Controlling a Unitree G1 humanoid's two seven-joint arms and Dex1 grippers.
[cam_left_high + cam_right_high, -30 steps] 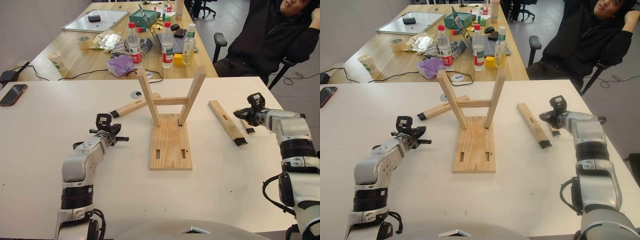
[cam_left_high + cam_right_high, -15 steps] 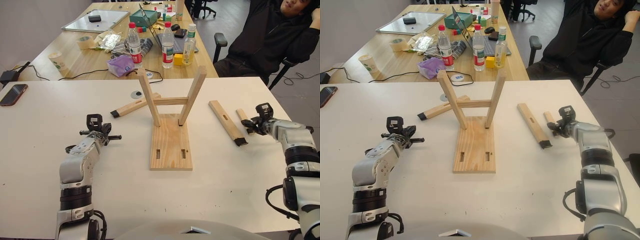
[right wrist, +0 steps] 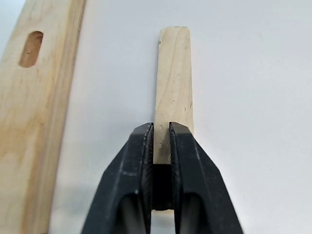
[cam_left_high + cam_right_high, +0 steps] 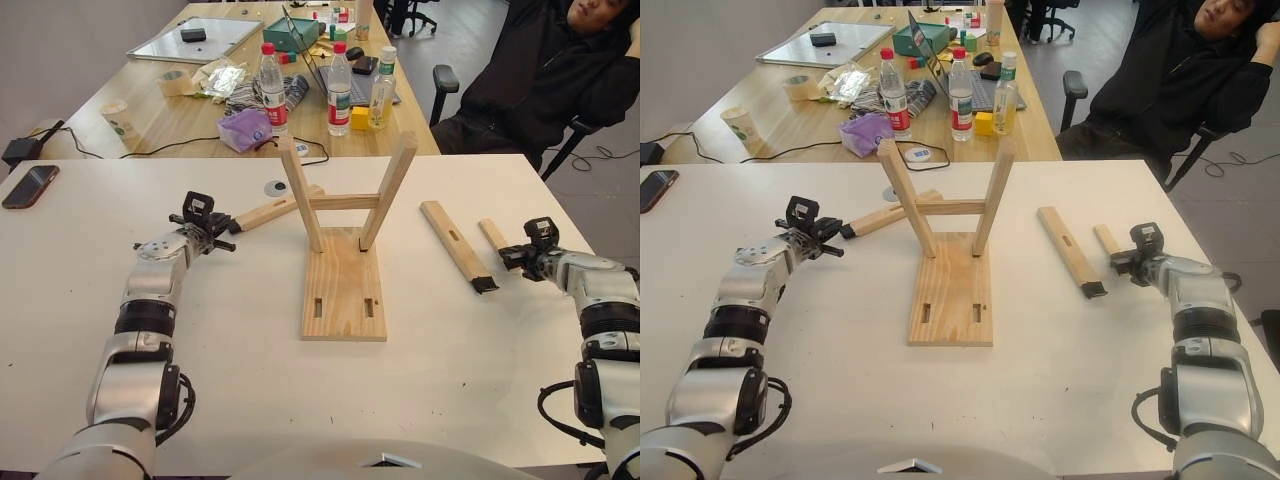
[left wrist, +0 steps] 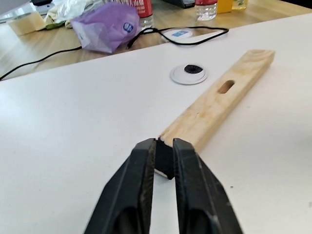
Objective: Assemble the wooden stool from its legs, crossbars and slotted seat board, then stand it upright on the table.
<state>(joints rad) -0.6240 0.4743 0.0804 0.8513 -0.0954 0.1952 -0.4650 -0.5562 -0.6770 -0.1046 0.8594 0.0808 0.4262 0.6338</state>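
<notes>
On the right gripper (image 3: 161,126) the fingers (image 3: 139,161) are drawn almost together, slim gap only, nothing clamped. The tips sit over the near end of a loose crossbar (image 3: 174,73) lying flat on the white desk (image 4: 450,380). Touching it or just above it, cannot tell. The crossbar runs straight out ahead of the fingertips. Just beside it, on the side toward the robot's left, a loose leg (image 3: 34,122) lies flat, oval slot up, black cap on its near end. It is close to the crossbar but apart from it.

On the left gripper (image 5: 165,142) the fingers (image 5: 141,185) are likewise nearly together, narrow gap, holding nothing. The tips are right at the black-capped end of a second loose leg (image 5: 219,97), and the cap shows in the gap. Contact cannot be told. This leg lies flat, slot up, stretching away from the fingertips. Past the tips, beside the leg, a round cable grommet (image 5: 189,74) is set in the desk.

Between the two grippers, well apart from both, the slotted seat board (image 4: 343,290) lies flat on the desk, with two empty slots at its near end. Two fitted legs (image 4: 300,200) stand up from its far end, splaying apart toward the top, joined partway up by a fitted crossbar (image 4: 342,201). The second loose leg's far end passes behind them.

Farther off, a phone (image 4: 30,186) lies at the desk's left edge. Beyond is a wooden desk (image 4: 150,120) with a purple bag (image 5: 105,27) and water bottles (image 4: 339,75).
</notes>
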